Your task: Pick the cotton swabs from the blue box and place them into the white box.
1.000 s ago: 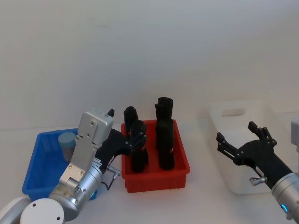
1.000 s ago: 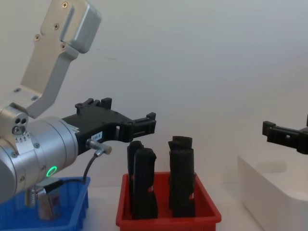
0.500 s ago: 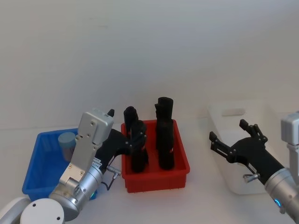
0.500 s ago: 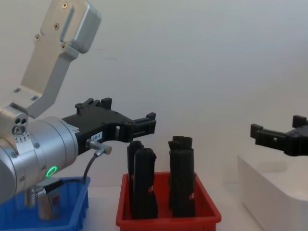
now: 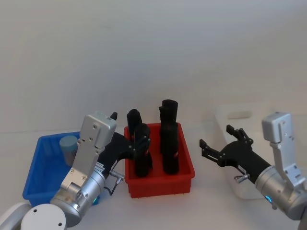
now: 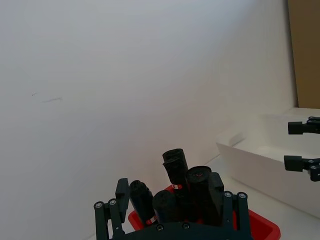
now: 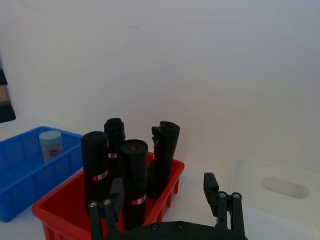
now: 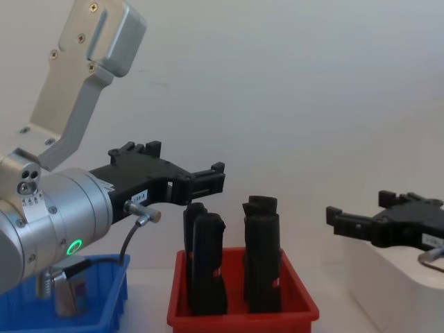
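Observation:
One jar of cotton swabs, clear with a pale blue-grey lid, stands in the far corner of the blue box at the left; the right wrist view has the jar and the blue box too. The white box stands at the right. My right gripper hangs open and empty in the air between the white box and the red bin, its fingers pointing left. My left gripper is open and empty, held still over the gap between the blue box and the red bin.
A red bin with several tall black upright objects stands in the middle, between the two boxes. A plain white wall runs close behind everything. Bare table lies in front of the bins.
My right gripper has swung left, from above the white box to the space beside the red bin. The left arm and the jar have not moved.

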`<action>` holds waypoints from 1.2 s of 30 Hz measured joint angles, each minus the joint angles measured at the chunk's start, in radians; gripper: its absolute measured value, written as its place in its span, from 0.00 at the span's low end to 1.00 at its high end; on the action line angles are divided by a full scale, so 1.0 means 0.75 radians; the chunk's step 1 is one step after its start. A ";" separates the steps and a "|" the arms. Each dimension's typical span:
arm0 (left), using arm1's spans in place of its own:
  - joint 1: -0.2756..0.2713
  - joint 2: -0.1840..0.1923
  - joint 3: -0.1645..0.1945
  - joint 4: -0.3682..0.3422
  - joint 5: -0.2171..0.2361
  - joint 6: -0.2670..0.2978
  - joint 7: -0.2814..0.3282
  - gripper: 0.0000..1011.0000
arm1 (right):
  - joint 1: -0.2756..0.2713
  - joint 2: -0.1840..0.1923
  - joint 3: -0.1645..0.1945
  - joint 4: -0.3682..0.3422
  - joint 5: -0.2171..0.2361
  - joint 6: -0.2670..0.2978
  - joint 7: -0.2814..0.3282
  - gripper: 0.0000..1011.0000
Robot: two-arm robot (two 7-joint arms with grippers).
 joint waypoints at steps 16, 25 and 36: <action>0.000 0.000 0.000 0.000 0.000 0.000 0.000 0.99 | 0.230 -0.093 -0.032 0.371 -0.063 -0.083 0.187 0.99; 0.000 0.000 0.000 0.000 0.000 0.000 0.000 0.99 | 0.367 -0.149 -0.051 0.588 -0.104 -0.142 0.251 0.99; 0.000 0.000 0.000 0.000 0.000 0.000 0.000 0.99 | 0.537 -0.215 -0.072 0.873 -0.142 -0.221 0.298 0.99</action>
